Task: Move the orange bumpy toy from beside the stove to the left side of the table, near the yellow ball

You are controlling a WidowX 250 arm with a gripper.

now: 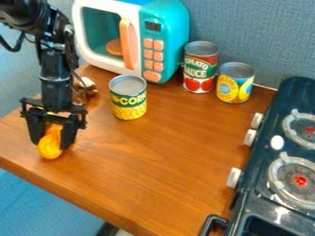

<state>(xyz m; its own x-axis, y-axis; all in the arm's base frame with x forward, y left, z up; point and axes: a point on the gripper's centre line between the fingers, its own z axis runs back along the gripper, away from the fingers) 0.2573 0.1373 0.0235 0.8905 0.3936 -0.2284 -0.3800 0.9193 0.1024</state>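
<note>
While the jaws (pixel 51 141) grasp 1 orange object (pixel 49 150) | its long axis runs front to back (about flat on the table) | rounded end frontward

1. Arm (pixel 56 60): black all over, kinda shiny, rounded joint (pixel 25 14) up top
2. Skinny black cable (pixel 11 48), loopy
3. End effector (pixel 52 142): also black, boxy, pretty chunky fingers (pixel 36 132) tbh

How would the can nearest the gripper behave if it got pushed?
The can is probably stiff, since it looks metal. Standing upright, it would likely slide if pushed low but might tip if pushed high. Its round side could let it roll once down.
</note>
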